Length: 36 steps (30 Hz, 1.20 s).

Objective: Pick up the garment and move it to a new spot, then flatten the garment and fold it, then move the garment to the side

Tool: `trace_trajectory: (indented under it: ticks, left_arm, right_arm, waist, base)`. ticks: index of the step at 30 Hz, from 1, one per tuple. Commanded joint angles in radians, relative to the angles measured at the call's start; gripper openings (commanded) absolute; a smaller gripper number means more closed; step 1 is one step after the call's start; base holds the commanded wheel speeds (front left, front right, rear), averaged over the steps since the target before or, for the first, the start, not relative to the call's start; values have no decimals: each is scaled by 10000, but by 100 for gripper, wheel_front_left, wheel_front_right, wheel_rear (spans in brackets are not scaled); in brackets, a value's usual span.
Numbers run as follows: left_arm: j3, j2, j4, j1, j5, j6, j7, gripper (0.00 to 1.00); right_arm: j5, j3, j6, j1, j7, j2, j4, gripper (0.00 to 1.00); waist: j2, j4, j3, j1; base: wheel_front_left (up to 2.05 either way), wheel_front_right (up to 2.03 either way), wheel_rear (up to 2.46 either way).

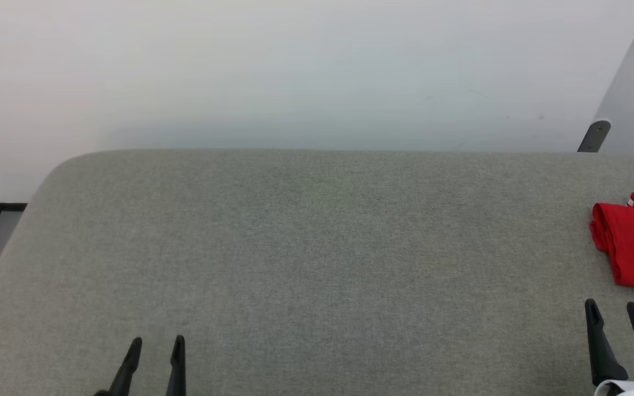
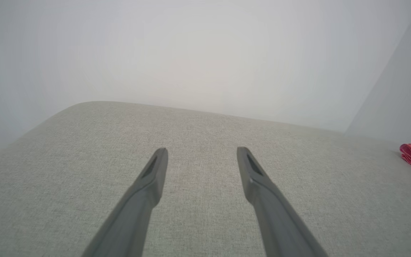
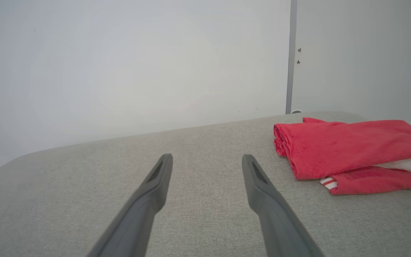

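The left gripper (image 1: 158,340) is released, fingers spread and empty, over the grey woven-fabric padded surface (image 1: 317,247). The right gripper (image 1: 611,304) is likewise released and empty. The folded red soft-fabric garment (image 1: 633,247) with red-and-white striped trim lies just ahead-right of the right gripper, not touching it.
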Motion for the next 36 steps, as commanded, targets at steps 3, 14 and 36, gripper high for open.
trace_trajectory:
  ticks: [3,14,36]
  left_arm:
    - [23,4,-77,120,-68,-40,4,100]
    - [16,-13,-68,-15,-56,-61,4,100]
    - [96,-120,212,40,-242,-41,63,0]
  right_arm:
    - [-258,-161,-9,297,159,180,-405,100]
    - [-637,-282,-9,624,445,554,-1146,100]
    - [-387,-204,2,714,620,914,-1105,0]
  waist:
    - [0,67,-34,0]
    - [0,149,-88,0]
    - [0,52,-96,0]
  base:
    - [0,0,0]
    - [0,0,0]
    - [0,0,0]
